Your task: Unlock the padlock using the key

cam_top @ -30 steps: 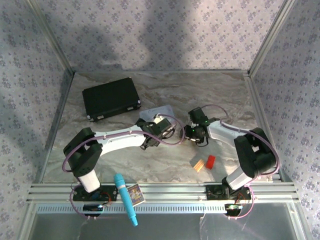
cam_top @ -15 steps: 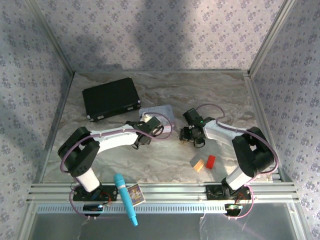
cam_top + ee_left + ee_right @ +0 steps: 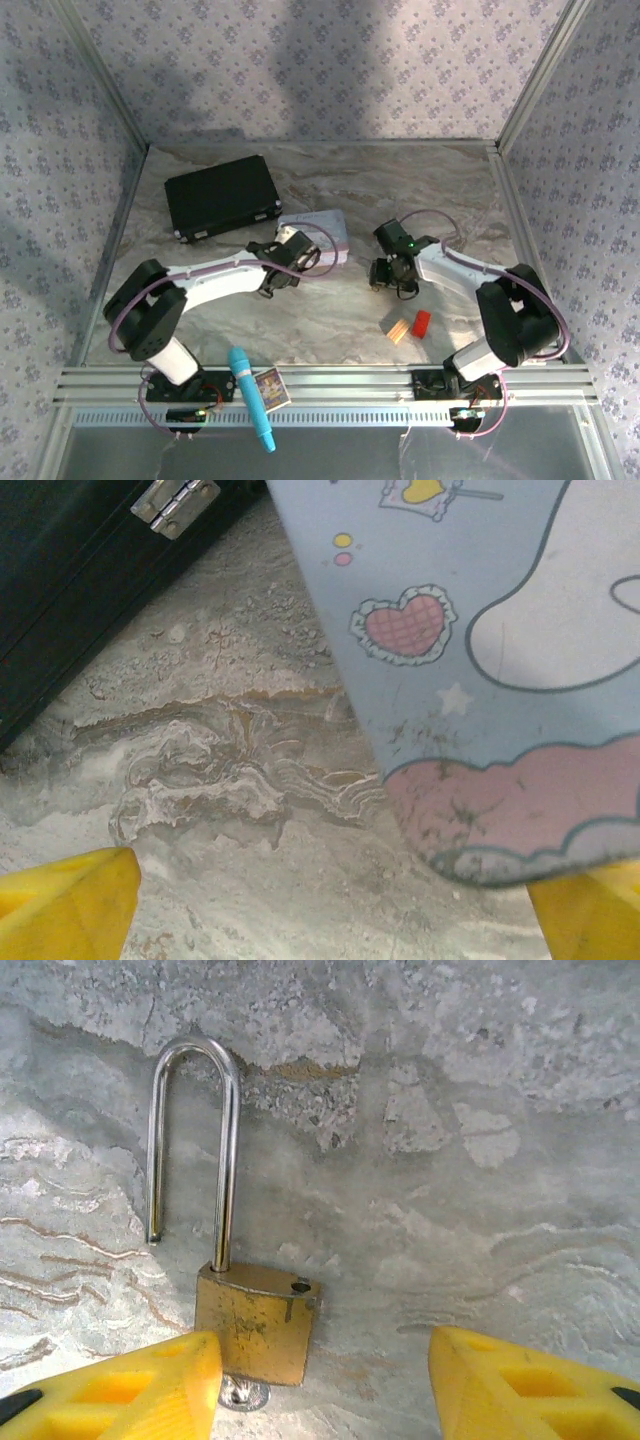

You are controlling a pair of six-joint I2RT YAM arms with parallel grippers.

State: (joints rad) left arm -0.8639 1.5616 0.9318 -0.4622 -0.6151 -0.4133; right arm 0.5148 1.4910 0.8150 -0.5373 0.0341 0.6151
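**Right hand.** In the right wrist view, the right hand (image 3: pixel 320 1365) stood with its two yellow fingertips (image 3: pixel 120 1385) spread wide apart and held nothing. In the top view, this hand (image 3: pixel 388 275) pointed down at the counter (image 3: pixel 330 310) right of centre.

**Padlock.** The padlock (image 3: pixel 255 1325) lay flat on the marble counter in the gap between the right fingertips, closer to the left one, and neither fingertip was seen to touch it. Its brass body pointed toward the camera and its silver shackle (image 3: pixel 195 1055) pointed away. One shackle leg sat in the body. The other leg ended free beside the body, with its empty hole exposed on the body's top face.

**Key.** The key (image 3: pixel 243 1393) showed as a small silvery round piece touching the near end of the body. Its blade could not be seen.

**Left hand.** The left hand (image 3: pixel 330 910) was likewise spread wide and held nothing. The near corner of a pastel tin box (image 3: pixel 470 670) lay just beside its right fingertip. A black case (image 3: pixel 70 590) lay to the upper left, apart from the tin.

**Other items.** In the top view, a tan wooden block (image 3: pixel 396 328) and a red block (image 3: pixel 421 322) lay side by side nearer the arm bases than the right hand.
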